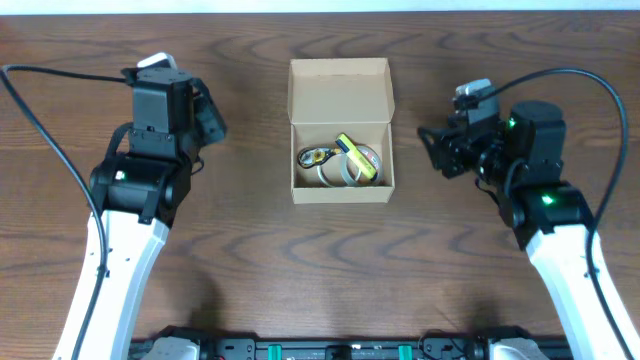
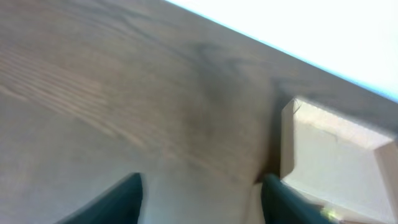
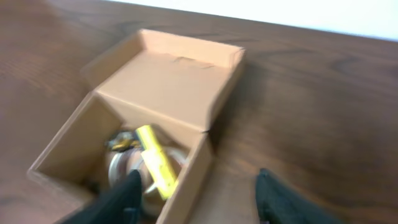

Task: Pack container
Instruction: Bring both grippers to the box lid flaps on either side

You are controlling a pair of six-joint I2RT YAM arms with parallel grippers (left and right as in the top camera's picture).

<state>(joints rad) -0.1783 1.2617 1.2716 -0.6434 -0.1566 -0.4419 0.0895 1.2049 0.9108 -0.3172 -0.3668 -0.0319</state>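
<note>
The tan cardboard container stands at the table's middle with its flap lid open and lying back. Inside lie tape rolls, a yellow stick-shaped item and a small dark metal piece. The same box and yellow item show in the right wrist view. My left gripper is open and empty, left of the box; its view shows the box's lid corner. My right gripper is open and empty, just right of the box.
The dark wood table ends at a white far edge. Black cables run from both arms. A black rail with green clips lies along the near edge.
</note>
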